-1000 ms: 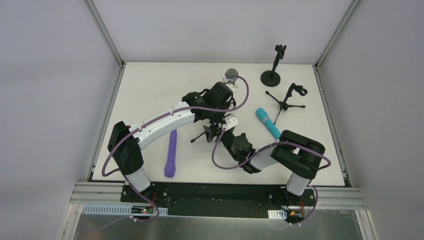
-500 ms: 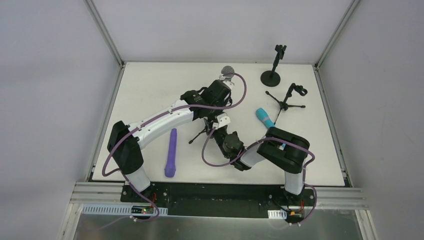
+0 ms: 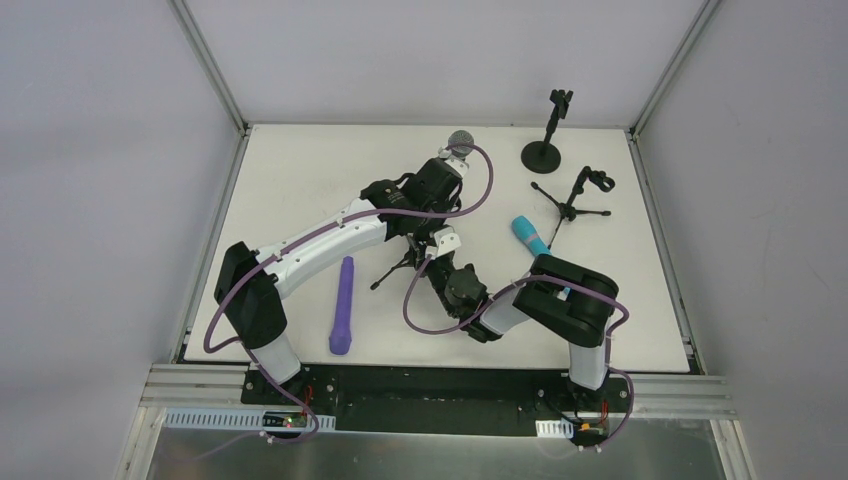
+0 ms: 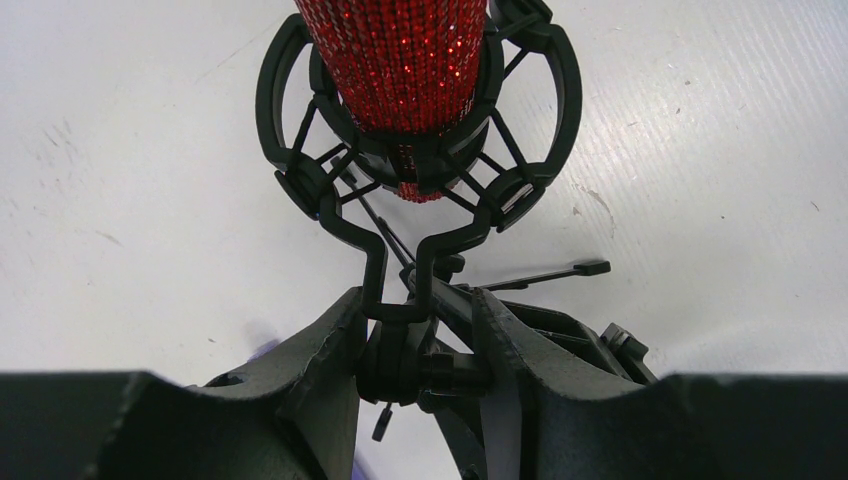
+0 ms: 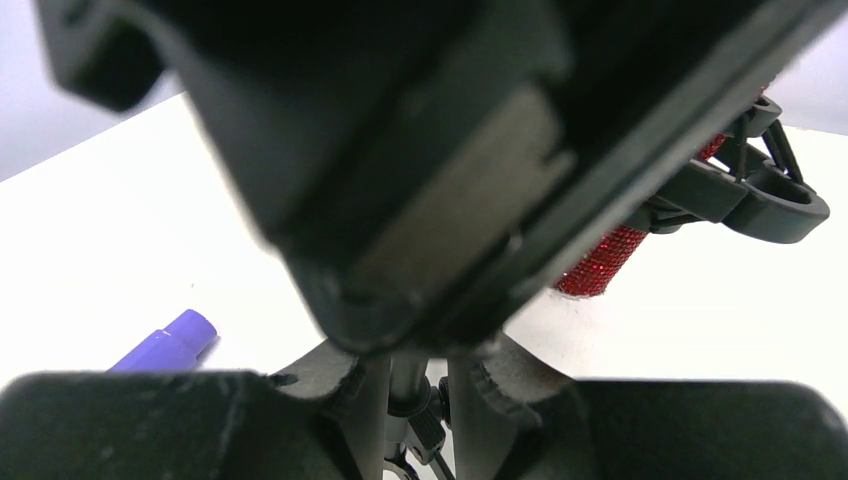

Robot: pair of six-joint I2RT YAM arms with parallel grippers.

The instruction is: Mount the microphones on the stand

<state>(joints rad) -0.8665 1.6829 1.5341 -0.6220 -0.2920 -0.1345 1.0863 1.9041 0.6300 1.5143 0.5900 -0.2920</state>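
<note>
Right hand swung in, clamped onto stand stem; left hand pinches its clip neck. We find red microphone seated in clip, mid-surface. We judge first attachment near complete.

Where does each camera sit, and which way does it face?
Top external: above and behind the robot, facing down on the white table; left arm and right arm show.
Left wrist: faces the table past its fingers, onto the red glittery stick microphone in the small black tripod stand.
Right wrist: low, facing across the table past its fingers; a blurred dark mass fills most.
Shared: both wrist views show that microphone.
</note>
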